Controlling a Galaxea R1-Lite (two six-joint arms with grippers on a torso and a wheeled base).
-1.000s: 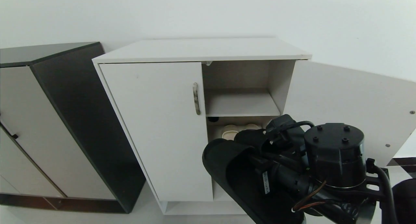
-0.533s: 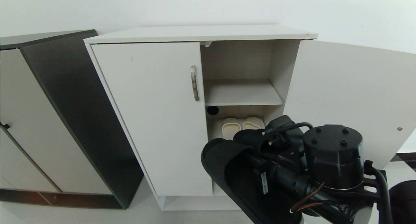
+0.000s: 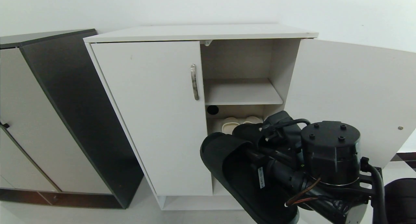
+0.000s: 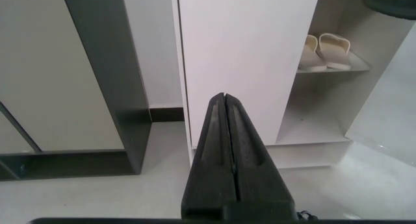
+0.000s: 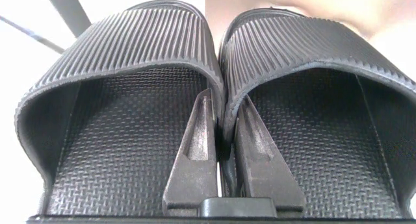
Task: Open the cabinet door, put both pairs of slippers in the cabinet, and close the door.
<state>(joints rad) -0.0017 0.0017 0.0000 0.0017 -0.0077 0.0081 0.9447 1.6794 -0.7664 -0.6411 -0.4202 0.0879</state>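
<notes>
The white cabinet (image 3: 149, 116) has its right door (image 3: 351, 97) swung wide and its left door shut. A cream pair of slippers (image 3: 235, 124) lies on the middle shelf, also clear in the left wrist view as cream slippers (image 4: 325, 50). My right gripper (image 5: 221, 130) is shut on a black pair of slippers (image 5: 149, 94), pinching their two inner walls together. In the head view the black slippers (image 3: 237, 165) hang in front of the open compartment, just below the cream pair. My left gripper (image 4: 224, 100) is shut and holds nothing, low before the closed left door.
A dark grey cabinet (image 3: 65, 120) stands close on the left of the white one. The upper shelf (image 3: 240, 92) carries nothing. A round black hole (image 3: 213, 110) sits in the back panel under it. Pale floor (image 4: 156, 191) runs along the front.
The head camera moved down a second ago, then held. In the last half second my right arm lifted the black slippers slightly toward the opening, hiding more of the cream pair.
</notes>
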